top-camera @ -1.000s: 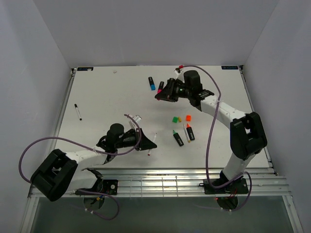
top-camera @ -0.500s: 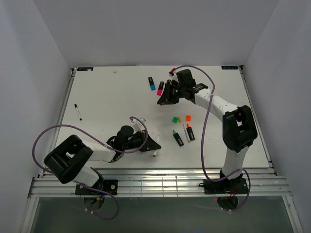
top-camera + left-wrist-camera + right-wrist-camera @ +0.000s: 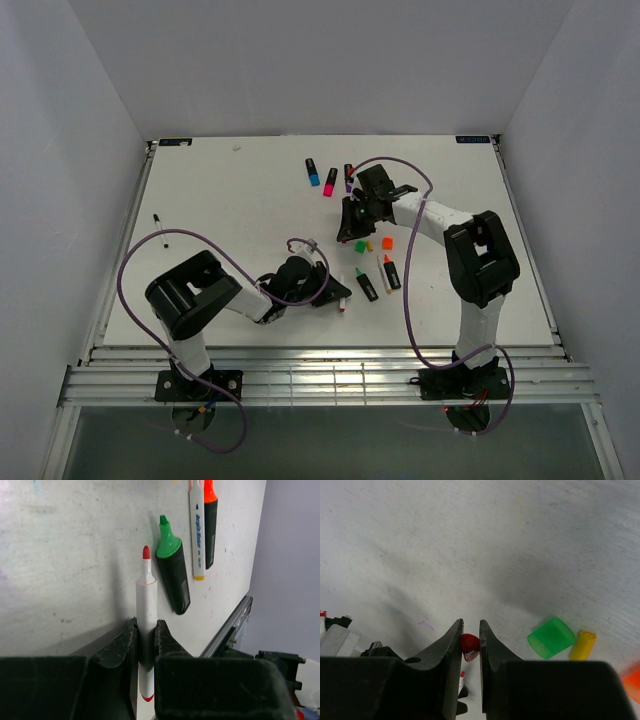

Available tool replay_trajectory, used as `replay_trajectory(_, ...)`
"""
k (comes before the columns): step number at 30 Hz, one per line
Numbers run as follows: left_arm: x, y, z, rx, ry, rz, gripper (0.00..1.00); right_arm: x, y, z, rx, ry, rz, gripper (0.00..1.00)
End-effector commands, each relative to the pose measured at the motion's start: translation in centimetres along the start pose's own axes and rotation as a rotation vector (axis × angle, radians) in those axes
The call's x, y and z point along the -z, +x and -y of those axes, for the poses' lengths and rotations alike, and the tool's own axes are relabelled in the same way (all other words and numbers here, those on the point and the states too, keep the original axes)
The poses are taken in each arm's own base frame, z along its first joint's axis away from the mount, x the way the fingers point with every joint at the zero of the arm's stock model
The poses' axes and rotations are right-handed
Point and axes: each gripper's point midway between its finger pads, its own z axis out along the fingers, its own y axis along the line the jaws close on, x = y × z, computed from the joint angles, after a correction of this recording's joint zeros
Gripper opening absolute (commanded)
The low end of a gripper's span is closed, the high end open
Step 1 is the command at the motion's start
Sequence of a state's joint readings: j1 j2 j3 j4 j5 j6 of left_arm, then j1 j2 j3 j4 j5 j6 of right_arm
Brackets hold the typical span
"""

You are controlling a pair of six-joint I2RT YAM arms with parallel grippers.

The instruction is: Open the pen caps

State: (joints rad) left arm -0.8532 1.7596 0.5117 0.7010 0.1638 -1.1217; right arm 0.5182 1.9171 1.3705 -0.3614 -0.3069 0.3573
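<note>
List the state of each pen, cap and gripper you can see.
white pen, uncapped, clamped in left gripper
red cap, off, pinched by right gripper
green marker, uncapped, lying flat
orange marker, uncapped, lying flat
green cap, off, lying loose
blue marker, capped
pink marker, capped

Nothing can be read for certain: the white pen (image 3: 197,535) with the yellow end lying on the table bears a small blue triangle and blue lettering along its barrel, too blurred to make out, while the left corner sticker (image 3: 175,141) and right corner sticker (image 3: 474,139) on the table (image 3: 230,200) are illegible.
</note>
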Motion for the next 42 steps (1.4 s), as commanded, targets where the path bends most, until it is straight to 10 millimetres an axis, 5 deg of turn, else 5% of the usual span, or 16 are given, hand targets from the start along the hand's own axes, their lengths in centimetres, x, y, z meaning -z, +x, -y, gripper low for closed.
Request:
replay_trajectory(1,-1.4,-1.6,0.8,0.028,-0.003,0.076,0.02,-1.0,0.8,1.7,0.037,0.056,-0.030,0.08)
replay_trajectory(7,-2.8,-1.7,-0.6,0.046,-0.046,0.088,0.04,-2.4,1.1,2.8,0.044,0.078,-0.056,0.08)
replay_trajectory(15,-2.9,-0.9,-2.6,0.071,-0.096,0.079,0.30,-3.1,1.5,3.7,0.049,0.110,-0.066,0.13)
replay_trajectory(26,-2.5,0.1,-4.1,0.088,-0.130,0.056,0.46,-3.5,1.0,5.0,0.045,0.173,-0.057,0.25)
replay_trajectory(38,0.0,-1.0,-4.0,0.033,-0.128,0.106,0.46,-3.5,1.2,5.8,0.052,0.211,-0.066,0.32)
replay_trajectory(42,2.0,-3.0,-2.6,-0.015,-0.098,0.155,0.34,-3.3,0.8,5.5,0.070,0.194,-0.056,0.34)
